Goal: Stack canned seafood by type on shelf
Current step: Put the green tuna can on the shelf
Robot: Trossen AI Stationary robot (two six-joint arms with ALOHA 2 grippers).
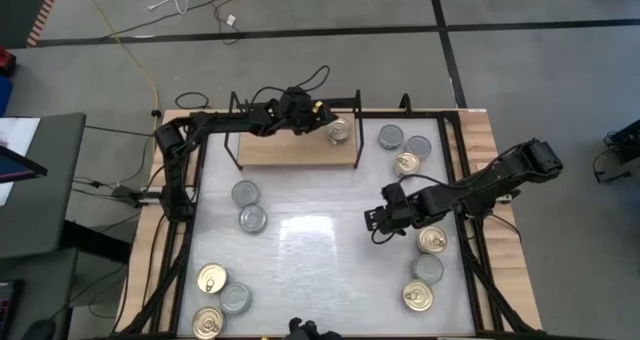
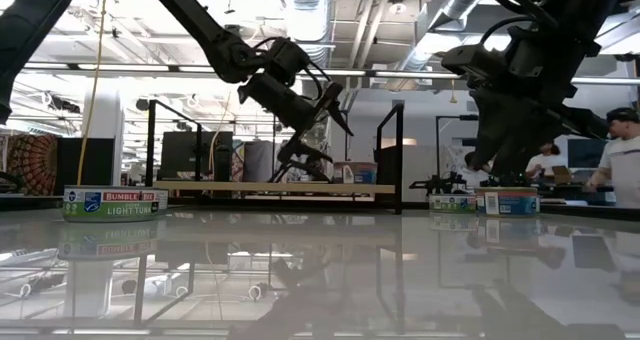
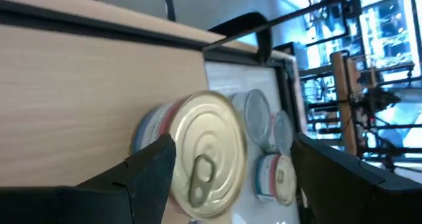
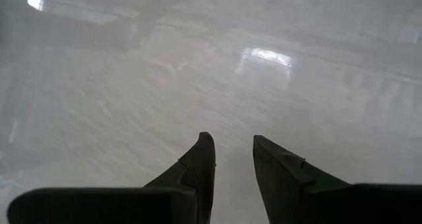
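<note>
Well, here is what is showing:
Gold-top can (image 1: 339, 131): sitting flat at the right end of the shelf (image 1: 270, 151), ring-pull lid facing up; a round tin, so no long axis.
Left gripper (image 1: 322, 119): reaching across the wooden board from the left, fingers (image 3: 142, 174) spread wide, one on each side of the can, not clamping it.
Right gripper (image 1: 372, 219): hovering over the bare white tabletop (image 1: 310, 270), fingers slightly parted, holding nothing.
Other cans: lying scattered on the table around the shelf.
</note>
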